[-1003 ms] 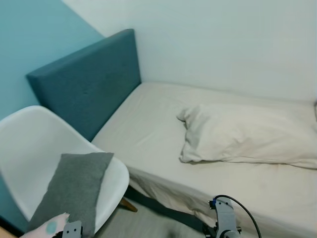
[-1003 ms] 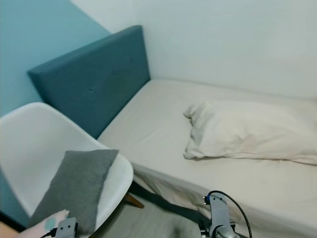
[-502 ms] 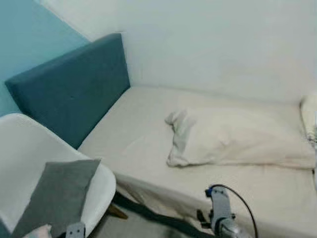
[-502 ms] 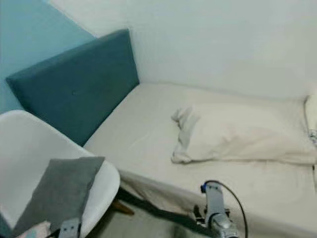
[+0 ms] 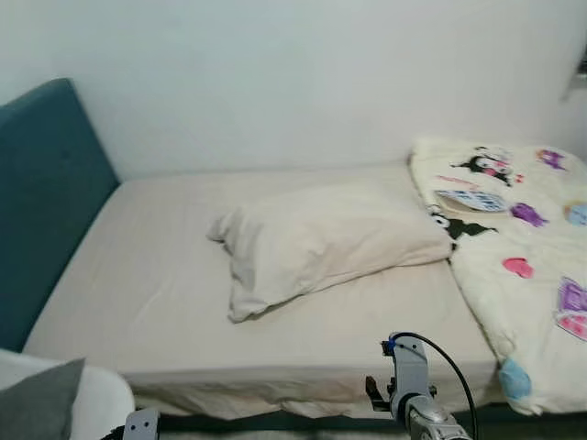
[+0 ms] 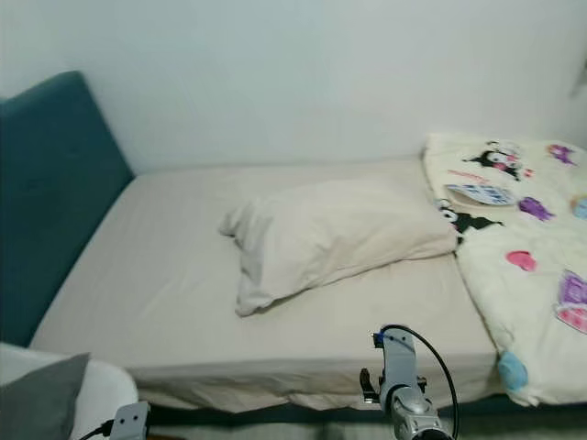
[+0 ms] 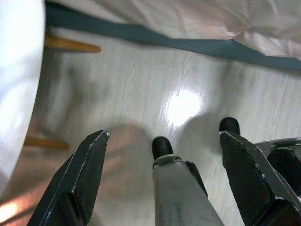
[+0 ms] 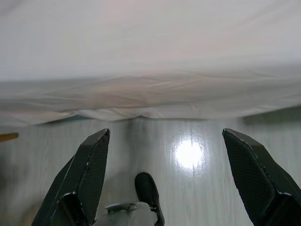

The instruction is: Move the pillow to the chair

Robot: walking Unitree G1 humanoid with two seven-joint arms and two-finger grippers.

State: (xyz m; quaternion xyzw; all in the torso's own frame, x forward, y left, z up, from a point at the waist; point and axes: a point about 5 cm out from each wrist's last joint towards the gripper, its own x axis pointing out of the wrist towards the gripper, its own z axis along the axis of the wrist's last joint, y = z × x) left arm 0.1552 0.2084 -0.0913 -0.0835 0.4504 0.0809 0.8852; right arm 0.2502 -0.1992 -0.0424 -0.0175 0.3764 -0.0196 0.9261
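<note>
Both claws, left point(image 7: 162, 141) and right point(image 8: 164, 146), gape over floor; chair point(image 5: 92, 403) is cut off, pillow point(image 5: 321, 243) unobstructed.

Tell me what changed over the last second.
The head camera swung to the robot's right: the chair slid almost out of frame and a cartoon-print blanket came into view. The pillow itself lies where it was on the bed. Both tools, left and right, stay low, open, holding nothing.
</note>
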